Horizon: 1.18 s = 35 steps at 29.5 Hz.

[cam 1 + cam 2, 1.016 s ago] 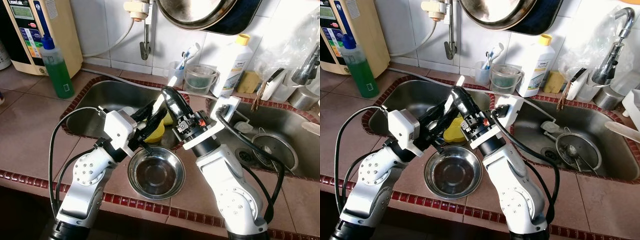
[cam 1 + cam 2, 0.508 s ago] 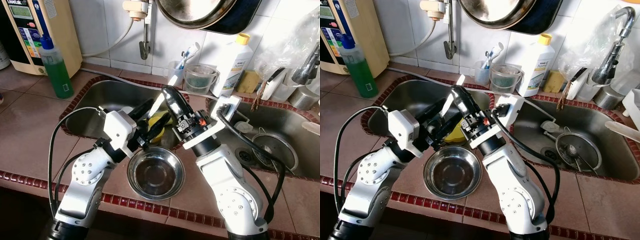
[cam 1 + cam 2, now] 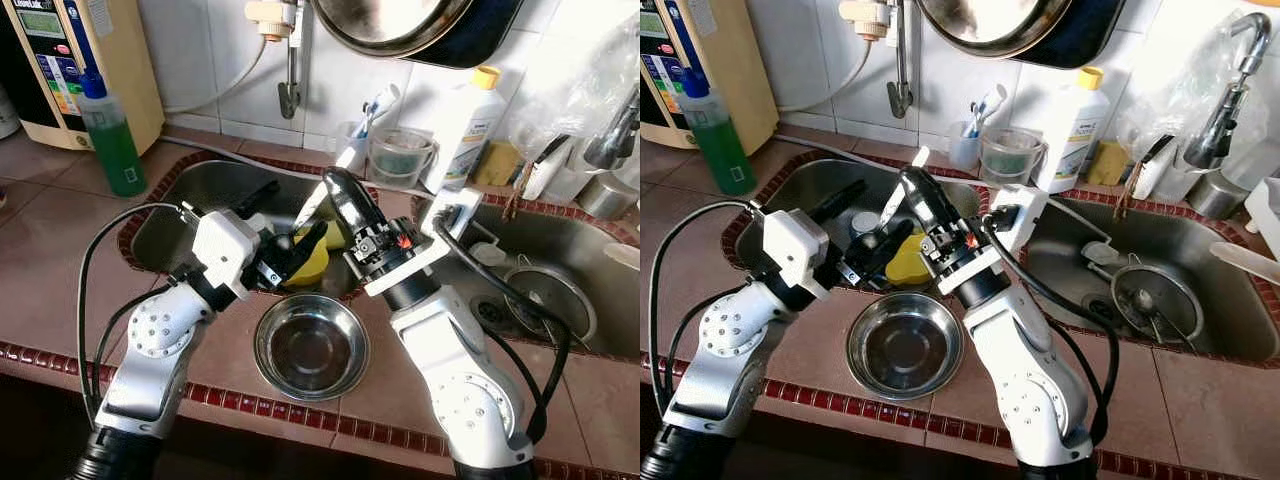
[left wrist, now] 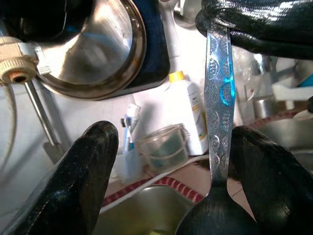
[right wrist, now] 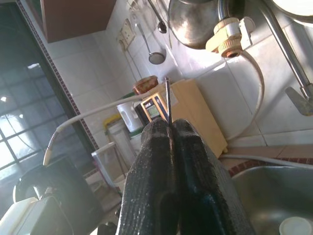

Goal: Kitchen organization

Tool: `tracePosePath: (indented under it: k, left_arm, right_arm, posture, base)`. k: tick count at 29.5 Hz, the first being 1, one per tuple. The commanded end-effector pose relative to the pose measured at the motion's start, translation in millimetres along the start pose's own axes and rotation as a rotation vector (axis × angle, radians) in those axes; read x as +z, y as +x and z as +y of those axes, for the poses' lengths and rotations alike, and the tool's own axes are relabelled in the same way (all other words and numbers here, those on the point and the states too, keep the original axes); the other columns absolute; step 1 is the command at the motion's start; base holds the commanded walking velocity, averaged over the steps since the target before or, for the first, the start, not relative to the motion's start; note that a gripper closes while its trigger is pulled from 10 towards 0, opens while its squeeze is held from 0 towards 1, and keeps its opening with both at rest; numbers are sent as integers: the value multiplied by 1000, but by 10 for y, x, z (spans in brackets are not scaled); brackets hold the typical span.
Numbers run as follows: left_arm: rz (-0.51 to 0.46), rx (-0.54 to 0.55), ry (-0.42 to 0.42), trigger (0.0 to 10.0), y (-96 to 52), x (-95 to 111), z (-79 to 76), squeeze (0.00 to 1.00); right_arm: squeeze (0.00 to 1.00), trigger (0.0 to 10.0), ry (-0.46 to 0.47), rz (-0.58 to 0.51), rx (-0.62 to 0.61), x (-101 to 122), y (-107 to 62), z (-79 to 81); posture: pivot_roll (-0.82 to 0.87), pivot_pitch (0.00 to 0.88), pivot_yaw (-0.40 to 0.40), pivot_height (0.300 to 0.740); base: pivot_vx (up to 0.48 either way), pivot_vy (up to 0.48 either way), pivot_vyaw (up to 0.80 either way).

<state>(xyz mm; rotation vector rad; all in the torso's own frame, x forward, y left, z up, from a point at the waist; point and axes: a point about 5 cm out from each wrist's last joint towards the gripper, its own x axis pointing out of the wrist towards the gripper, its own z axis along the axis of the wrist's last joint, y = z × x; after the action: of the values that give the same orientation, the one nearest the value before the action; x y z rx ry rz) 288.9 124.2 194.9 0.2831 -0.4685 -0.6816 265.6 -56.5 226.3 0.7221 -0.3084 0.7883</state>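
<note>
Both arms cross above the left sink point(image 3: 190, 195), crowding it; a steel bowl point(image 3: 311, 346) occupies the desk point(image 3: 60, 270) edge; bare desk lies open at left

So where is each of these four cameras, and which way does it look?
Left eye: on the head, looking down at the sink, bowl and both arms.
Right eye: beside it, same scene.
Left wrist: looks between the open left gripper at the spoon.
Right wrist: looks along the right gripper, shut on the spoon.
Both wrist views share the spoon.
</note>
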Motion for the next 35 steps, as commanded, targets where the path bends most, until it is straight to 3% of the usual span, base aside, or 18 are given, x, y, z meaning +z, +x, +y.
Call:
tracePosePath:
  k: [1,8,10,12,13,19,24,28,31,35]
  left_arm:
    - [58,0,30,10000,-29,-89,30,1000]
    - [102,15,95,10000,-54,-142,96,1000]
    - [139,34,138,10000,-71,-182,129,1000]
    - [151,35,150,10000,-76,-197,133,1000]
    - [170,34,164,10000,-85,-219,137,0]
    - [198,-7,183,10000,-117,-242,117,0]
    - [205,43,173,10000,-123,-224,190,0]
    - [185,129,106,10000,-119,-164,312,0]
    - [183,236,23,10000,-100,-137,432,0]
    - [188,329,-43,10000,-61,-129,508,0]
  right_arm:
    - [0,0,5,-85,8,118,38,27]
    - [0,0,-23,-92,-3,152,43,-7]
    - [0,3216,-64,-103,-34,194,47,-69]
    - [0,3216,-74,-109,-49,212,49,-99]
    - [0,9804,-91,-116,-62,232,54,-126]
    - [0,10000,-153,-156,-118,351,83,-250]
    - [0,10000,-240,-167,-185,400,68,-370]
    - [0,10000,-345,-161,-277,434,51,-513]
    - [0,10000,-500,-101,-390,439,45,-682]
    - [0,10000,-600,-59,-479,448,49,-808]
  posture:
    - [-167,26,-56,740]
    - [-166,21,-61,740]
    - [-165,18,-63,740]
    - [-165,17,-63,740]
    - [-166,16,-64,740]
    - [-166,10,-65,740]
    - [-161,8,-66,740]
    - [-158,11,-66,740]
    - [-159,15,-63,740]
    - [-159,18,-61,740]
  base:
    - [0,0,0]
    - [0,0,0]
    - [0,0,0]
    - [0,0,0]
    - [0,0,0]
    - [0,0,0]
    - [0,0,0]
    - [0,0,0]
    - [0,0,0]
    - [0,0,0]
